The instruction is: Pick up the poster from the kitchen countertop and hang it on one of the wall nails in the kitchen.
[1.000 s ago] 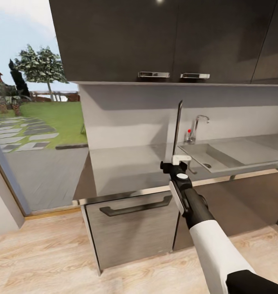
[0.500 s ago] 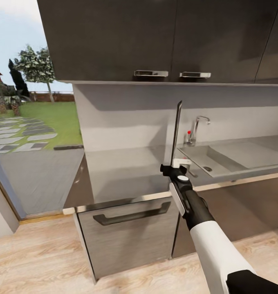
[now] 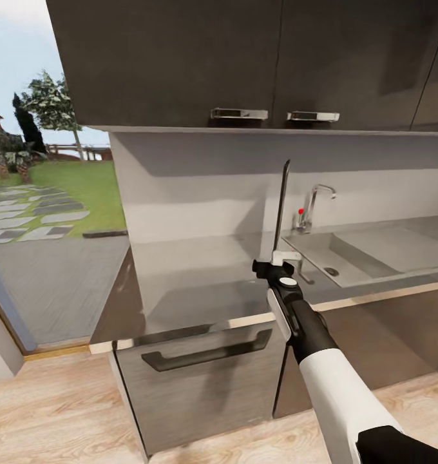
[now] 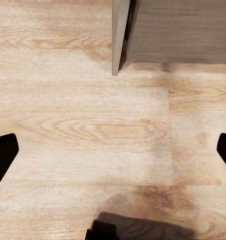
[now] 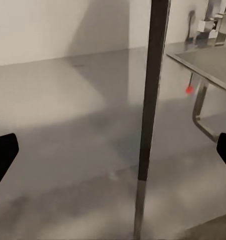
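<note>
Right arm reaches forward, right gripper [image 3: 278, 260] open at the thin black-framed poster [image 3: 281, 207], edge-on, upright on the grey brushed-steel kitchen countertop [image 3: 193, 277]. Left gripper [image 4: 113, 150] spread open over pale wooden floor [image 4: 83, 130]. Since earlier, camera shifted; poster unmoved on countertop.

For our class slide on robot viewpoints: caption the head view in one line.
Right end effector reaches, open, toward the poster standing edge-on and upright on the steel kitchen countertop, beside the sink.

Home kitchen: steel countertop [image 3: 199, 270] w/ sink [image 3: 348, 254], tap [image 3: 312, 203], dark wall cabinets [image 3: 245, 58]
</note>
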